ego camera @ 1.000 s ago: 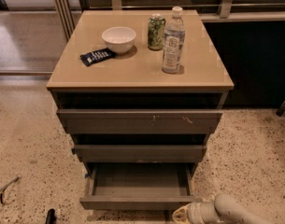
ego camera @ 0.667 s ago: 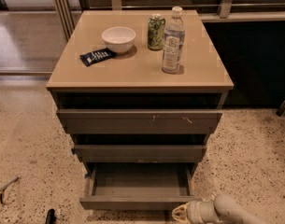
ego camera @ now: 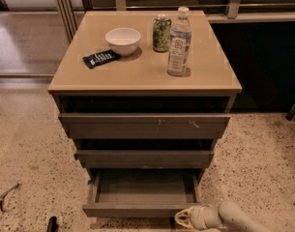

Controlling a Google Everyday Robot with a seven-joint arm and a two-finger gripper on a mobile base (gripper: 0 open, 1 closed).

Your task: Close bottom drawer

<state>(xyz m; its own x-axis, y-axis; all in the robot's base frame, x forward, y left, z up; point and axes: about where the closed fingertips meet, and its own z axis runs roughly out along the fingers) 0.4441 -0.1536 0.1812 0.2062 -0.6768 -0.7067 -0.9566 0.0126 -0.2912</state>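
The bottom drawer (ego camera: 137, 209) is the lowest of three in a tan-topped cabinet. It stands pulled out, showing its shallow, empty grey box and plain dark front. My gripper (ego camera: 184, 218) is low at the bottom right on a white arm, right at the right end of the drawer's front. Above it are the mid-width drawer front (ego camera: 144, 158) and the widest front with white scratch marks (ego camera: 144, 125).
On the cabinet top (ego camera: 142, 74) stand a white bowl (ego camera: 123, 40), a green can (ego camera: 161, 33), a clear water bottle (ego camera: 179, 42) and a dark snack packet (ego camera: 101, 58). Speckled floor surrounds the cabinet. A dark wall panel is at the right.
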